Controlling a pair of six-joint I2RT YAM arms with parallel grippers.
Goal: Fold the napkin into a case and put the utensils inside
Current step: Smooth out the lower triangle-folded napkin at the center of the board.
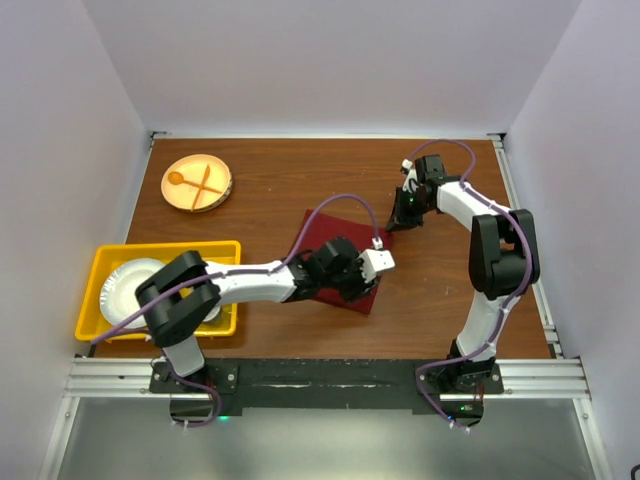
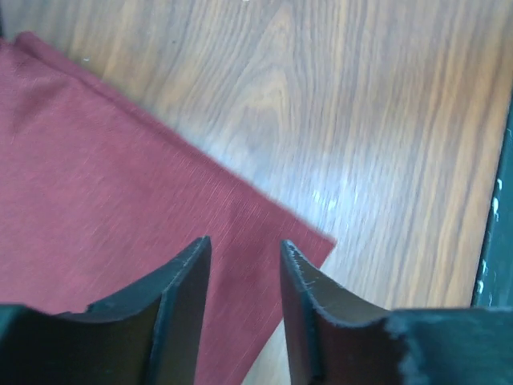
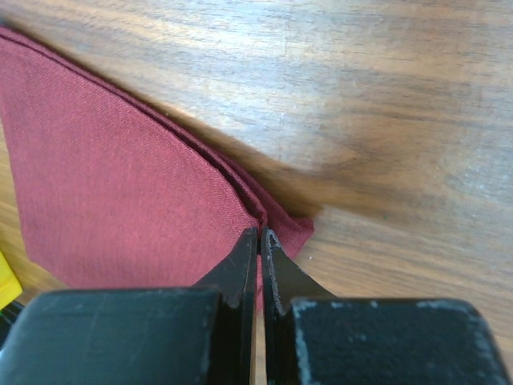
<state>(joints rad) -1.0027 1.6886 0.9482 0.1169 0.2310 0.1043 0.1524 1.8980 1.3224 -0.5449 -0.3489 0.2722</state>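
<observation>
Bolted at the near edge, both arms reach in over the wood table [image 1: 440, 290]. Lying mid-table, the napkin [image 1: 335, 228] is a dark red cloth, partly hidden under the left arm. The left gripper [image 2: 244, 245] hangs over the napkin's near right corner, its jaws parted with a clear gap. Nothing is held between them, and flat cloth shows in the gap. The right gripper [image 3: 260, 233] is at the napkin's far right corner, its jaws pressed together and pinching the doubled cloth edge, which rises to the fingertips. At near left sits a yellow bin [image 1: 100, 262] holding a white plate [image 1: 125, 285]. Far left, a tan dish [image 1: 218, 195] carries an orange spoon [image 1: 178, 179] and fork [image 1: 205, 184].
</observation>
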